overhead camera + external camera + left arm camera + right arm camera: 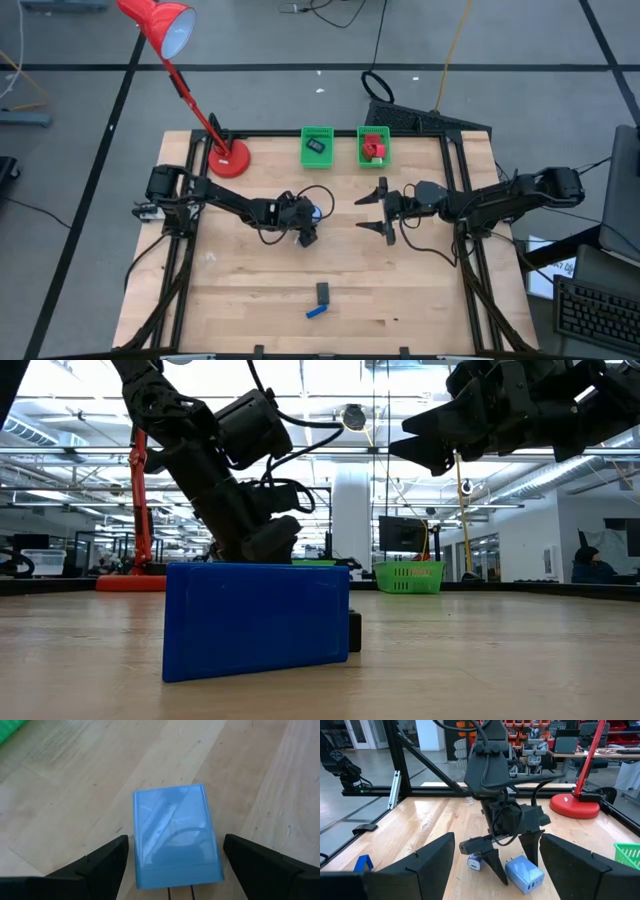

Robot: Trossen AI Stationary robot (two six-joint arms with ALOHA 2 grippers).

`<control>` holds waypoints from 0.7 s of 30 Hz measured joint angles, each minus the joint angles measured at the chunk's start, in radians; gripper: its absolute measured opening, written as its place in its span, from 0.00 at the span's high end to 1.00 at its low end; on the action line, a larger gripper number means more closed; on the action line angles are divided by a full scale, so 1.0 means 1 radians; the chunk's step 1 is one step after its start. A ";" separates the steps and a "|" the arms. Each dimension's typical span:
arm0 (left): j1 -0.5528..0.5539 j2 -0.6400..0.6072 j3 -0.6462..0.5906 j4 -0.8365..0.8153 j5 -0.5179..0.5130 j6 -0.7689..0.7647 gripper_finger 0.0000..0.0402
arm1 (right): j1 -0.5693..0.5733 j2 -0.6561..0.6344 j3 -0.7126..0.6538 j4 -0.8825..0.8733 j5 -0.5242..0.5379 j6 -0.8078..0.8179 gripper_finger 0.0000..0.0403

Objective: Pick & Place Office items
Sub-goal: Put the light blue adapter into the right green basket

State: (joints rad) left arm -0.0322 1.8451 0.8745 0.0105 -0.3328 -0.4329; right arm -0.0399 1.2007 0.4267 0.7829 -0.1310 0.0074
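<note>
Pale blue charger block (175, 837) is lying flat at table centre, sitting between the left gripper's (174, 865) spread fingers — untouched, long axis running along the gripper's reach. Left arm is angling down over it. Right gripper (377, 211) is hovering at 3 o'clock of it, jaws wide, holding nothing.
</note>
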 joint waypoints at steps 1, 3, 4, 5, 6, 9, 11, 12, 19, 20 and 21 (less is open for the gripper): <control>0.000 -0.004 0.000 -0.001 0.000 0.005 0.17 | 0.000 0.000 0.000 0.000 0.000 0.000 0.31; 0.000 -0.005 -0.001 0.004 0.000 0.010 0.17 | 0.000 0.000 0.000 -0.002 0.000 0.000 0.31; 0.000 -0.005 -0.001 0.003 0.000 0.012 0.17 | 0.000 0.000 0.000 -0.002 0.000 0.000 0.31; 0.000 -0.005 -0.001 0.003 0.000 0.013 0.17 | 0.000 0.000 0.000 -0.002 0.000 0.000 0.31; 0.000 -0.005 -0.001 0.002 0.000 0.013 0.17 | 0.000 0.000 0.000 -0.002 0.000 0.000 0.31; 0.000 -0.005 -0.001 -0.005 0.001 0.011 0.19 | 0.000 0.000 0.000 -0.002 0.000 0.000 0.31; 0.000 -0.005 -0.001 -0.005 0.002 0.011 0.23 | 0.000 0.000 0.000 -0.003 0.000 0.000 0.31; 0.000 -0.005 -0.001 -0.005 0.004 0.011 0.26 | 0.000 0.000 0.000 -0.002 0.000 0.000 0.31; -0.002 -0.005 -0.001 -0.005 0.011 0.011 0.45 | 0.000 0.000 0.000 -0.002 0.000 0.000 0.31; -0.002 -0.005 -0.001 -0.005 0.011 0.011 0.47 | 0.000 0.000 0.000 -0.002 0.000 0.000 0.31; -0.003 -0.005 -0.002 -0.005 0.010 0.011 0.47 | 0.000 0.000 0.000 -0.002 0.000 0.000 0.31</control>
State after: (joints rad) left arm -0.0349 1.8400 0.8730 0.0052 -0.3233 -0.4217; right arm -0.0399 1.2007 0.4271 0.7807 -0.1309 0.0071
